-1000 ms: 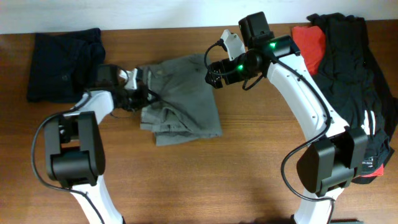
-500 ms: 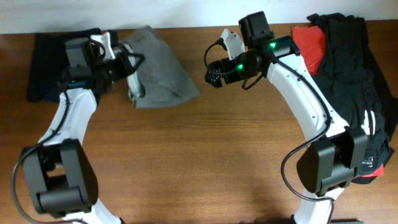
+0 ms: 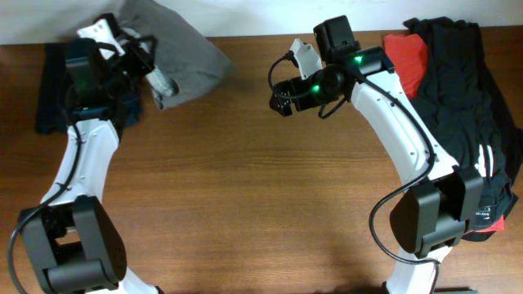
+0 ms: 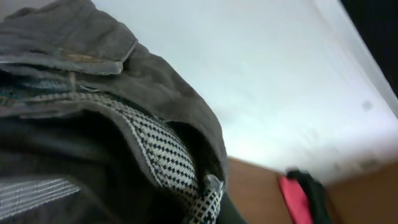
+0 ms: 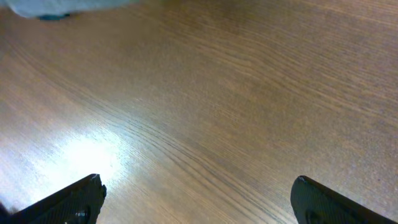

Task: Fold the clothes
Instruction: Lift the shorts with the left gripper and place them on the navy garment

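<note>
Four garments, grey (image 3: 188, 57), navy (image 3: 49, 106), black (image 3: 458, 65), red (image 3: 406, 53), and two arms (image 3: 82, 159) (image 3: 400, 135).

The left arm (image 3: 80, 159) is built of smooth white links joined by bulky black joint housings. A thin black cable (image 3: 11, 249) loops out beside its black base (image 3: 73, 255). The right arm (image 3: 400, 135) has the same white links and black joints. Two small green lights (image 3: 357, 59) glow on the housings farthest from its base (image 3: 429, 216), and a white bracket (image 3: 304, 54) sits beside them. Another black cable (image 3: 373, 220) loops near that base. The right gripper (image 5: 198, 200) ends in two matte black fingertips (image 5: 68, 200) with blunt edges.
</note>
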Robot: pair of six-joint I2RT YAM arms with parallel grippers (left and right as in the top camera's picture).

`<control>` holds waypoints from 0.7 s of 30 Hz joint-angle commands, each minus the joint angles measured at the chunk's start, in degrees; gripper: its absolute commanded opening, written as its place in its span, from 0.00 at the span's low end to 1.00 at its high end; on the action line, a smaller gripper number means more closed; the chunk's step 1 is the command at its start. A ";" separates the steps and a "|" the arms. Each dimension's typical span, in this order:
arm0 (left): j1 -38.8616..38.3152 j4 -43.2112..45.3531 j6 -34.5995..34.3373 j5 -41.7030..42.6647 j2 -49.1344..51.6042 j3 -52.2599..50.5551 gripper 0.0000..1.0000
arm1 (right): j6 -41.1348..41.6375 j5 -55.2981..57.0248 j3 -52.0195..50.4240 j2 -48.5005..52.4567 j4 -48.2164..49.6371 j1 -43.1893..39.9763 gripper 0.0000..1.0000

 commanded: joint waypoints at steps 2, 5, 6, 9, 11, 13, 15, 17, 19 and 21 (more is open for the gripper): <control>4.28 1.53 -1.86 -5.33 -2.60 1.66 0.01 | -0.59 -0.28 0.42 -0.52 -0.17 0.04 1.00; 8.09 1.88 -1.88 -5.38 -2.60 1.66 0.01 | -0.59 -0.28 0.42 -0.52 -0.17 0.07 1.00; 9.03 1.90 -1.88 -5.42 -2.60 1.66 0.01 | -0.59 -0.31 0.42 -0.52 -0.17 0.07 1.00; 11.67 1.86 -2.03 -6.49 -2.60 1.66 0.01 | -0.57 -0.31 0.42 -0.52 -0.17 0.07 1.00; 12.85 1.88 -2.51 -7.37 -2.58 1.66 0.01 | -0.57 -0.33 0.42 -0.52 -0.17 0.07 1.00; 13.62 1.79 -3.93 -8.87 -2.56 1.66 0.01 | -0.52 -0.33 0.42 -0.52 -0.17 0.07 1.00; 13.84 1.84 -4.22 -10.82 -2.47 1.66 0.00 | -0.35 -0.35 0.42 -0.52 -0.22 0.13 0.99; 13.84 1.86 -4.22 -13.68 -2.45 1.66 0.00 | -0.33 -0.37 0.42 -0.52 -0.46 0.17 0.99; 13.84 1.86 -5.31 -16.17 -2.36 1.66 0.00 | -0.33 -0.37 0.42 -0.52 -0.92 0.17 0.99; 13.84 2.32 -6.36 -18.14 -2.05 1.66 0.01 | -0.33 -0.35 0.42 -0.52 -1.44 0.17 1.00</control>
